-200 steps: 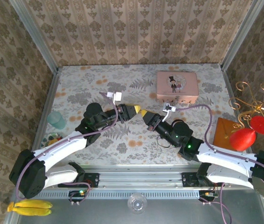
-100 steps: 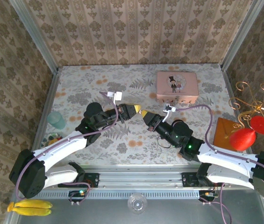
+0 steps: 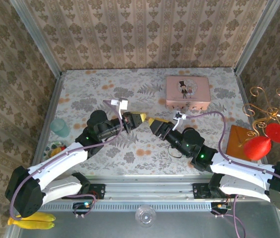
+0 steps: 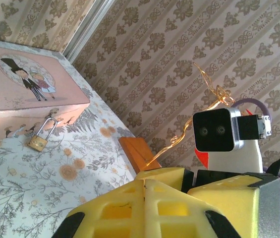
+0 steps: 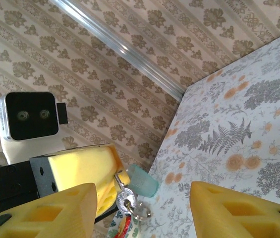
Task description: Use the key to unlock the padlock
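Note:
The small brass padlock (image 4: 37, 142) hangs by its silvery shackle from the front latch of the pink tin (image 4: 26, 82) at the back right of the table (image 3: 130, 148). My left gripper (image 3: 142, 118) is held above the middle of the table, its yellow fingers (image 4: 130, 208) pressed together. The right wrist view shows the small silvery key (image 5: 125, 197) pinched at that gripper's tip, a ring dangling under it. My right gripper (image 3: 152, 122) faces it tip to tip, open, its fingers (image 5: 55, 210) spread on either side of the key without touching it.
A teal cup (image 3: 59, 127) and a small coloured item (image 3: 56, 148) stand at the left edge. An orange block (image 3: 239, 141), a red pear-shaped thing (image 3: 257, 147) and a gold wire stand (image 3: 268, 106) crowd the right side. Bananas (image 3: 30, 221) lie off the table's front left.
Both gripper tips have drifted slightly left and slightly farther apart; the left arm's elbow has swung a little. The left gripper still holds the key.

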